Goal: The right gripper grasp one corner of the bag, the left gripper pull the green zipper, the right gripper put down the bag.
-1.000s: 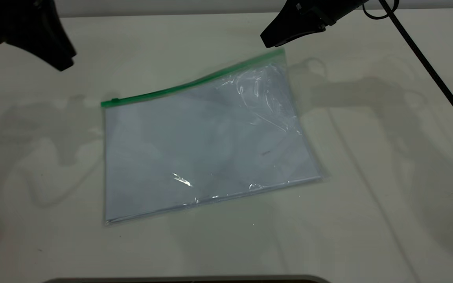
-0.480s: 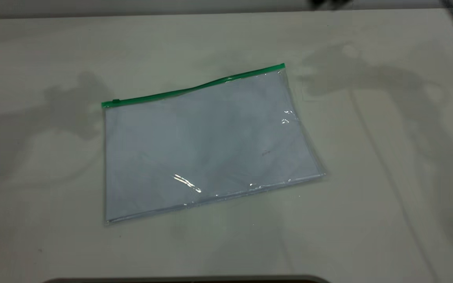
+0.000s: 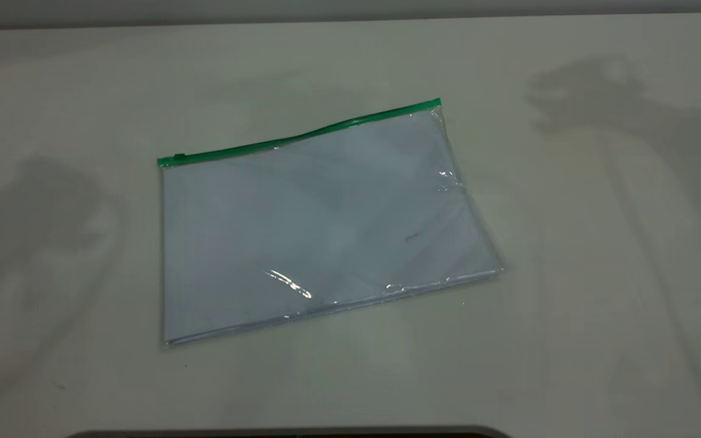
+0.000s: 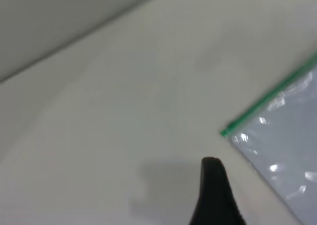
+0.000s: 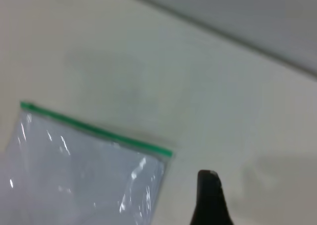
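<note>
The bag (image 3: pixel 320 225), clear plastic with white sheets inside, lies flat in the middle of the table in the exterior view. The green zipper (image 3: pixel 302 135) runs along its far edge, with the slider tab (image 3: pixel 179 158) at the left end. Neither gripper shows in the exterior view; only their shadows fall on the table. In the left wrist view a black part of the left gripper (image 4: pixel 213 195) hangs above bare table beside a corner of the bag (image 4: pixel 282 145). In the right wrist view the right gripper (image 5: pixel 210 200) hangs off the other zipper corner (image 5: pixel 166 151), touching nothing.
The white table (image 3: pixel 569 304) surrounds the bag on every side. A dark rounded edge (image 3: pixel 289 433) lies along the near border of the exterior view. A grey wall (image 3: pixel 350 7) rises behind the table's far edge.
Both grippers have withdrawn out of the exterior view. The bag's far right corner, raised a second ago under the right gripper, has dropped and the bag lies flat.
</note>
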{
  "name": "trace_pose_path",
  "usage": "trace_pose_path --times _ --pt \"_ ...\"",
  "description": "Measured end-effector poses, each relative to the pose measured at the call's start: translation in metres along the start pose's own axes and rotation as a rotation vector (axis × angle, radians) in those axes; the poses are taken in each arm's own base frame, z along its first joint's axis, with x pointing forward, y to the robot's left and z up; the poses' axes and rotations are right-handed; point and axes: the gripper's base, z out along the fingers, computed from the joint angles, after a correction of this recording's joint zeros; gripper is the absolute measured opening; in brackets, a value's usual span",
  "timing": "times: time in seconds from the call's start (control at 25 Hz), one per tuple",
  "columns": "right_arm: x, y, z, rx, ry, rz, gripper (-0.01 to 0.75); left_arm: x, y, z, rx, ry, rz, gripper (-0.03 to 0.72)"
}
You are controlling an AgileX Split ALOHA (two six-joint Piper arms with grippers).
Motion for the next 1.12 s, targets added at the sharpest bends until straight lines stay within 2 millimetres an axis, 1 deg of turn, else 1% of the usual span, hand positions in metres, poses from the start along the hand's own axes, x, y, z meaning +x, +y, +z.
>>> trace_pose_path --times 0.12,0.16,0.24,0.32,0.4,0.52,0.56,0.64,0.72,0.76,0.92,1.0,1.08,1.12 --pt "-0.014 0.023 -0.051 0.028 -0.100 -0.025 0.578 0.005 -0.009 -0.045 -0.027 -0.065 -0.057 0.577" --pt "-0.016 0.030 -0.065 0.035 -0.126 -0.028 0.578 0.008 -0.012 -0.058 -0.033 -0.079 -0.059 0.577" --pt "-0.019 0.047 -0.097 0.049 -0.187 -0.030 0.578 0.014 -0.018 -0.078 -0.041 -0.087 -0.054 0.577" --pt "-0.021 0.061 -0.125 0.060 -0.240 -0.030 0.578 0.021 -0.022 -0.095 -0.048 -0.092 -0.047 0.577" --pt "-0.020 0.076 -0.153 0.071 -0.293 -0.037 0.578 0.026 -0.026 -0.106 -0.050 -0.095 -0.042 0.577" --pt "-0.011 0.096 -0.183 0.075 -0.334 -0.038 0.578 0.035 -0.032 -0.120 -0.046 -0.081 -0.039 0.577" --pt "-0.006 0.101 -0.189 0.074 -0.335 -0.034 0.578 0.038 -0.034 -0.125 -0.043 -0.077 -0.047 0.577" --pt "0.007 0.113 -0.204 0.074 -0.338 -0.034 0.578 0.044 -0.038 -0.133 -0.039 -0.068 -0.064 0.577" --pt "0.023 0.122 -0.211 0.070 -0.320 -0.024 0.578 0.049 -0.041 -0.142 -0.037 -0.069 -0.074 0.577" --pt "0.032 0.128 -0.218 0.074 -0.319 -0.026 0.578 0.051 -0.043 -0.145 -0.036 -0.067 -0.075 0.577" --pt "0.073 0.150 -0.237 0.080 -0.300 -0.025 0.578 0.058 -0.048 -0.161 -0.049 -0.101 -0.073 0.577" --pt "0.097 0.158 -0.239 0.088 -0.274 -0.023 0.578 0.062 -0.051 -0.168 -0.056 -0.125 -0.086 0.577" --pt "0.121 0.171 -0.250 0.094 -0.285 -0.029 0.578 0.066 -0.053 -0.175 -0.062 -0.146 -0.118 0.577" --pt "0.135 0.176 -0.251 0.089 -0.280 -0.026 0.578 0.068 -0.055 -0.181 -0.066 -0.164 -0.138 0.577"
